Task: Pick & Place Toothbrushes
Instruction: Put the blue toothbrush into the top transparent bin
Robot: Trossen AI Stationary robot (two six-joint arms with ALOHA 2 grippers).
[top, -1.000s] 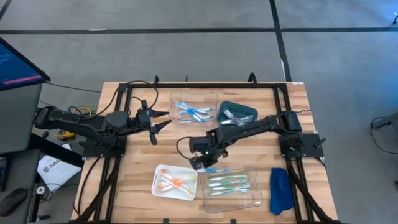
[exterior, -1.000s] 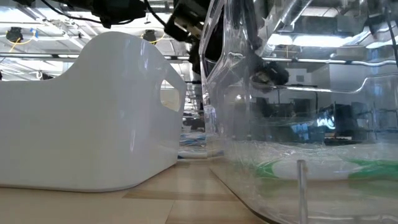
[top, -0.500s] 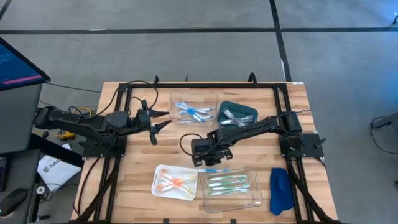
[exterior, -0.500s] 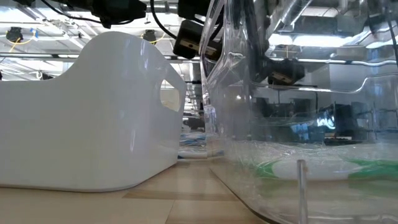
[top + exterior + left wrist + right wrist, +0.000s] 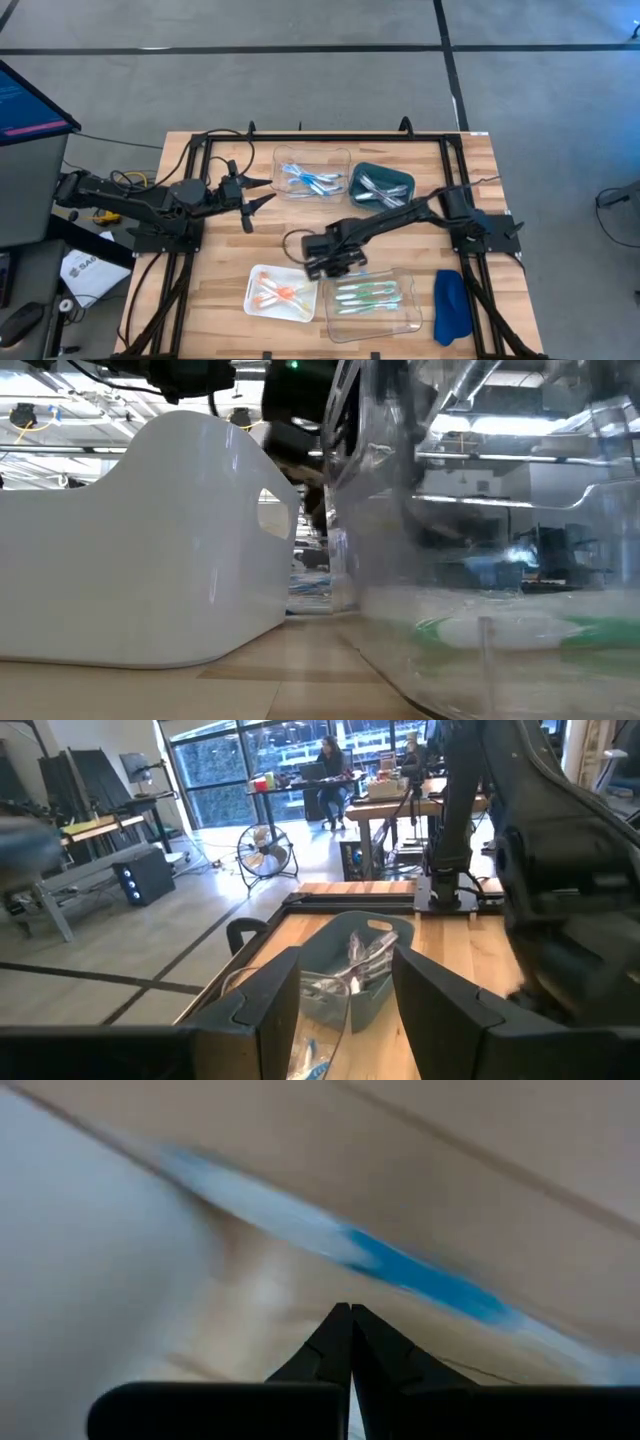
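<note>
Since your right gripper (image 5: pixel 338 268) has its fingers pinched empty near frame centre, that blue toothbrush (image 5: pixel 420 1275) stays loose.

Toothbrushes (image 5: pixel 367 296) sorted by colour in trays (image 5: pixel 400 318)

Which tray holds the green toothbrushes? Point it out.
The clear tray at the table's near edge, right of the white tray with orange ones; its green toothbrushes lie side by side.

The blue streak (image 5: pixel 400 1270) at the centre of the right wrist view was smeared beyond telling. At the lower right of the low view, the clear tray (image 5: pixel 480 560) blurred the green toothbrushes (image 5: pixel 500 630).
</note>
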